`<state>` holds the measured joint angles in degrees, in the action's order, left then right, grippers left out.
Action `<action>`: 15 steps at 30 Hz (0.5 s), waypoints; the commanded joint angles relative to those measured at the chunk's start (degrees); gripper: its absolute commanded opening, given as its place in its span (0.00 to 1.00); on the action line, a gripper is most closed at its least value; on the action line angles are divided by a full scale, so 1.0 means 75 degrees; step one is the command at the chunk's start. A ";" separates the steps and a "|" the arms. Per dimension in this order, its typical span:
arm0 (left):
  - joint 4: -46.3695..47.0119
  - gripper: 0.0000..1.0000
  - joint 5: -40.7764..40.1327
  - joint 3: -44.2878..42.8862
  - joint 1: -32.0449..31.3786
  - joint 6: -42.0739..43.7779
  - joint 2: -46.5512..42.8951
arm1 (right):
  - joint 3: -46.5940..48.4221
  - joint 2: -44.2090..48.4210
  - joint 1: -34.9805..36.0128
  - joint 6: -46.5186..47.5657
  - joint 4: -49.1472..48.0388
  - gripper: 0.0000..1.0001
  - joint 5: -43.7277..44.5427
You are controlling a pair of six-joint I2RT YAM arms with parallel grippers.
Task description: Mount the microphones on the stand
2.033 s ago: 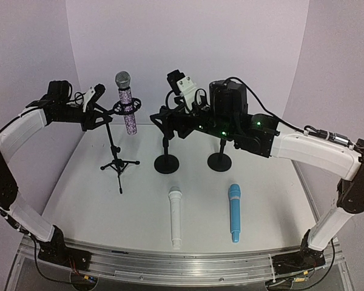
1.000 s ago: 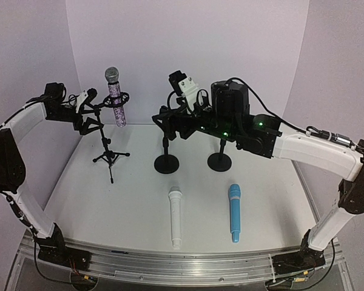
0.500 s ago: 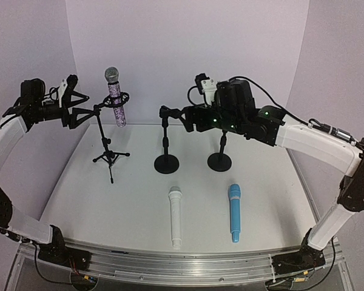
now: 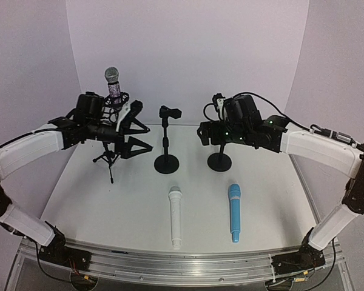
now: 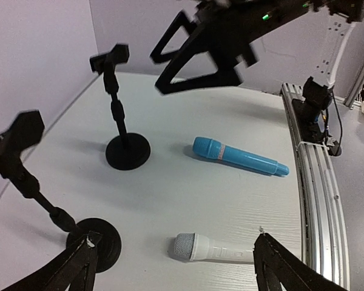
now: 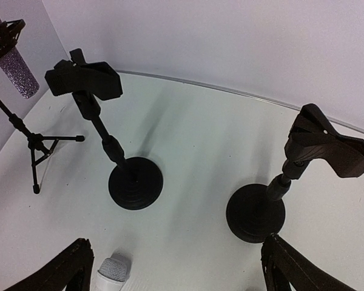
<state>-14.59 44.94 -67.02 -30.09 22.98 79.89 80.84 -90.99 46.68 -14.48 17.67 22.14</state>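
Observation:
The glittery purple microphone stands upright in the clip of the tripod stand. Flat on the table lie the white microphone and the light blue microphone. My left gripper hovers open and holds nothing, just right of the tripod. In the left wrist view its fingers straddle the white microphone's head from high above. My right gripper hangs open and holds nothing, between the two round-base stands, whose clips are bare.
The middle stand and the right stand rise at the back centre. The right arm covers the right stand's clip in the top view. The flat white backdrop wall is close behind, and a metal rail runs along the near edge.
My left arm has swung from the far left in to the right of the tripod. My right arm has drawn back rightward from the middle stand. The purple microphone stays clipped.

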 commanded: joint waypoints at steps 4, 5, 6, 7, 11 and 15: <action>0.3227 0.83 -0.1191 0.0044 -0.0143 -0.1376 0.1937 | -0.0402 0.0796 -0.0007 0.0021 -0.0185 0.93 0.0305; 0.3634 0.80 -0.1475 0.0068 -0.0143 -0.1559 0.2121 | -0.0458 0.0883 -0.0006 0.0037 -0.0207 0.93 0.0302; 0.4055 0.78 -0.1763 0.0090 -0.0140 -0.1740 0.2290 | -0.0509 0.0966 -0.0006 0.0050 -0.0229 0.93 0.0288; 0.4378 0.77 -0.2059 0.0084 -0.0138 -0.1886 0.2432 | -0.0547 0.1056 -0.0005 0.0087 -0.0235 0.93 0.0266; 0.5092 0.77 -0.2393 -0.0007 -0.0137 -0.2083 0.2957 | -0.0672 0.1388 -0.0005 0.0228 -0.0268 0.93 0.0206; 0.5395 0.66 -0.2779 -0.0015 -0.0137 -0.2219 0.3383 | -0.0707 0.1594 -0.0006 0.0417 -0.0351 0.92 0.0215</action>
<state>17.73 28.85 -66.13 -31.18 8.87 102.55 75.94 -82.24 46.68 -13.17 17.24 23.13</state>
